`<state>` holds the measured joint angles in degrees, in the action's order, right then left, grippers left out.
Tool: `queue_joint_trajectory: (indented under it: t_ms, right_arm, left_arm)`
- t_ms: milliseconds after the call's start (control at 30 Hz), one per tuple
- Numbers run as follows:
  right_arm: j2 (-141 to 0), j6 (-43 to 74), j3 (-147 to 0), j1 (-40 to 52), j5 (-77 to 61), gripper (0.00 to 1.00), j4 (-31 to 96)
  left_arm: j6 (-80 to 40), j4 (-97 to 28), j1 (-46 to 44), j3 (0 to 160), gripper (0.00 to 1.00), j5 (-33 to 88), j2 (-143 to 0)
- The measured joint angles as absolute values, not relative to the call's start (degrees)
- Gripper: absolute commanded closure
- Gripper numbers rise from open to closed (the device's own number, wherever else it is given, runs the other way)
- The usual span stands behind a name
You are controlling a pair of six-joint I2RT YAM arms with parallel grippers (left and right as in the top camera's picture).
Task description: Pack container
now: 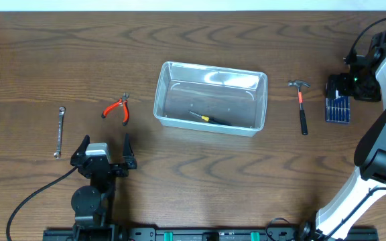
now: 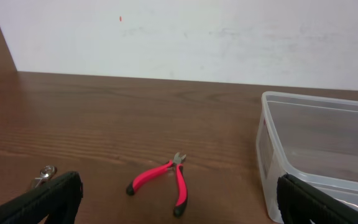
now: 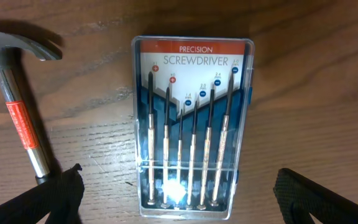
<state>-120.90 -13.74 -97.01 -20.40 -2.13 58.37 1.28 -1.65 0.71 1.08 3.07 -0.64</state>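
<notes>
Left claw [image 1: 106, 144] nearest overhead lens: jaws apart, empty, hovering near-left of container [image 1: 161, 94]. Container mid-desk [image 1: 45, 53], one yellow screwdriver [image 1: 206, 118] inside. Left of container: one pliers [image 1: 118, 108], one wrench [image 1: 59, 132]. Right of container: one hammer [image 1: 301, 107], one blue case [image 1: 338, 110]. Likely split per arm.
Left wrist: pliers ahead, container right.
Right wrist: right claw [image 3: 188, 199] apart over case, six drivers inside, contact unclear. Probably lining up grasp.

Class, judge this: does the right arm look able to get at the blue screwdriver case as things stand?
Probably yes. The right gripper hangs open directly over the screwdriver case, nothing lies on it, and the hammer rests apart beside it.
</notes>
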Motion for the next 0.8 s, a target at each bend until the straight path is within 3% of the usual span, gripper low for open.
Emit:
queue_joint_trajectory:
  t_ms: [800]
  right_arm:
    - [-125.2,-13.4,-97.0,-20.4,-1.5,0.01,57.0]
  left_arm:
    - [1.3,-1.7,0.7,1.1,0.02,3.1,-0.6]
